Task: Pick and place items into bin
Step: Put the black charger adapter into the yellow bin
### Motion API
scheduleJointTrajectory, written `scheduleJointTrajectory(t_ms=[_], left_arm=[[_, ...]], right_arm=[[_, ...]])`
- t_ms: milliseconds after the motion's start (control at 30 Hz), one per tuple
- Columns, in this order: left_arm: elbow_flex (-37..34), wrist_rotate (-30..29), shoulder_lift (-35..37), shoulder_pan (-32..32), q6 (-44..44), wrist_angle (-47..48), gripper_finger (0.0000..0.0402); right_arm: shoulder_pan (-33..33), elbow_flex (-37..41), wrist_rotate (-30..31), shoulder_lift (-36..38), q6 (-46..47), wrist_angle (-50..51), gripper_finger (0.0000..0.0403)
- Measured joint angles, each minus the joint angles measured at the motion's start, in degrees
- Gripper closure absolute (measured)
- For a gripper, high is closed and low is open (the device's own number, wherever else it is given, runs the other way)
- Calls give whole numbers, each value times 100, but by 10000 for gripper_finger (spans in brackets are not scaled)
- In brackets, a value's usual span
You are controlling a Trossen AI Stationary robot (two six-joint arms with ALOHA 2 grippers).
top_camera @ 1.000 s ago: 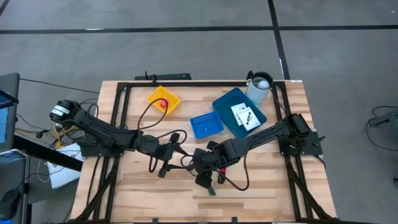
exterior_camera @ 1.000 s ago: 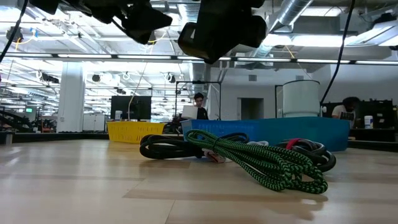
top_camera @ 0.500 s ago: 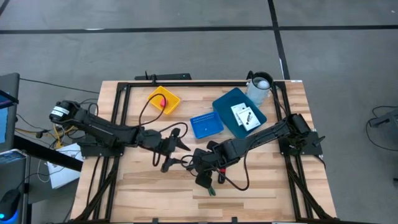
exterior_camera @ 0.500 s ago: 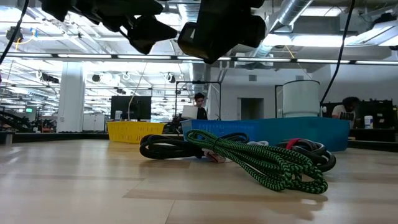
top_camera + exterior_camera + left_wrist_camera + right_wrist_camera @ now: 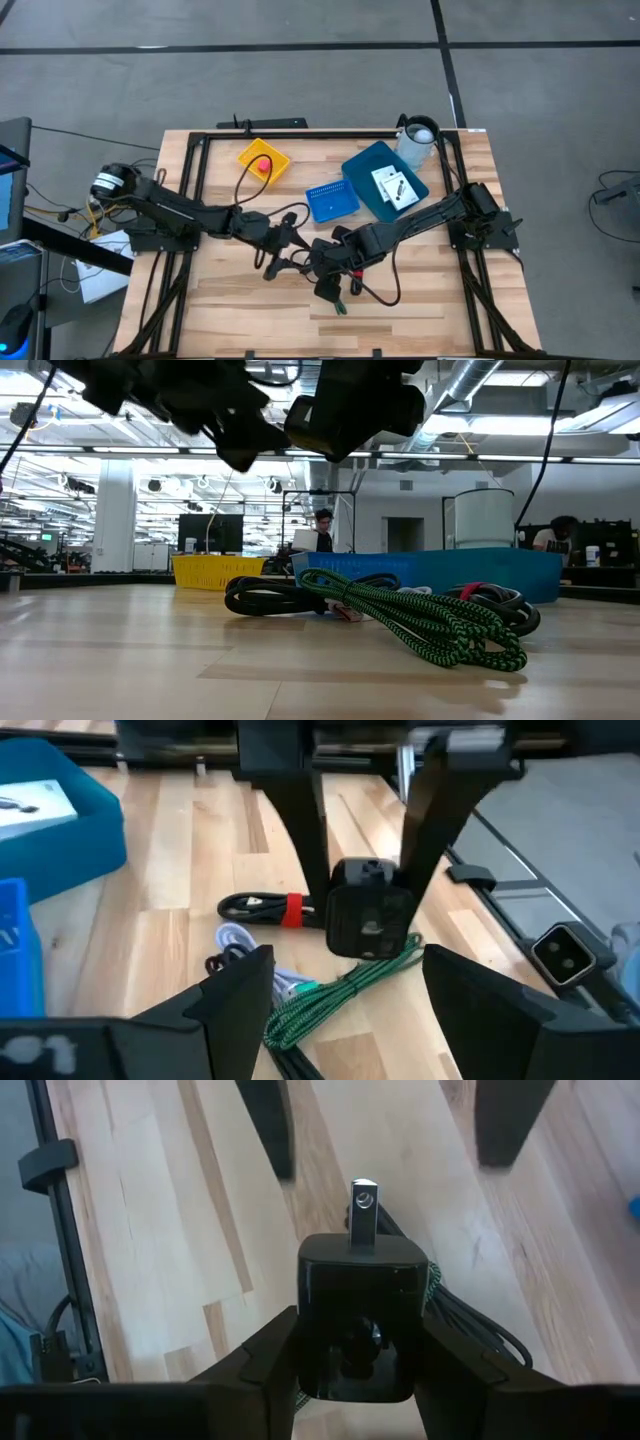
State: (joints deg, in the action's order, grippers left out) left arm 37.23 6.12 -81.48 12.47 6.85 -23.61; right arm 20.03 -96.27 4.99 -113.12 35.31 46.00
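My right gripper (image 5: 333, 272) hangs over the table's middle, shut on a black block-shaped piece (image 5: 360, 1315) with a metal prong (image 5: 364, 1210). The same piece (image 5: 370, 920) shows in the left wrist view. Beneath it on the wood lie a coiled black-and-green cord (image 5: 420, 620) and a black cable with a red band (image 5: 290, 910). My left gripper (image 5: 283, 252) is open just to the left of the right one, above the table, pointing at the held piece. Two white cards (image 5: 392, 185) lie in the large blue bin (image 5: 365, 168). My right gripper pinches the black piece by two opposite sides (image 5: 305, 1340) between its two fingers. The fingers (image 5: 300, 830) slant down from the table's right side. The piece sits at their free ends. It is lifted clear above the cords, prong pointing away from the wrist.
A yellow bin (image 5: 263, 160) with a red item stands at the far left, a small blue basket (image 5: 332, 200) beside the large blue bin, and a white cup (image 5: 418, 140) at the far right corner. Bare wood (image 5: 440, 300) lies along the near edge.
My left gripper has moved toward the table's right and somewhat down, closing on the right gripper and its black piece, and has rolled a little. It stays open. My right gripper and the piece have kept still.
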Motion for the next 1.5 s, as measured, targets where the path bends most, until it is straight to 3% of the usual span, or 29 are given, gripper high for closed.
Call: scheduleJointTrajectory(t_ms=[333, 1000, 1500], left_arm=[[407, 277, -795, 0, 0, -193, 156], [436, 310, -664, 7, -57, -20, 156], [813, 316, -657, 15, -374, 635, 156]], right_arm=[[7, 0, 2, 0, 4, -16, 261], [7, 2, 0, 0, 13, 26, 250], [13, 2, -1, 0, -21, 26, 258]])
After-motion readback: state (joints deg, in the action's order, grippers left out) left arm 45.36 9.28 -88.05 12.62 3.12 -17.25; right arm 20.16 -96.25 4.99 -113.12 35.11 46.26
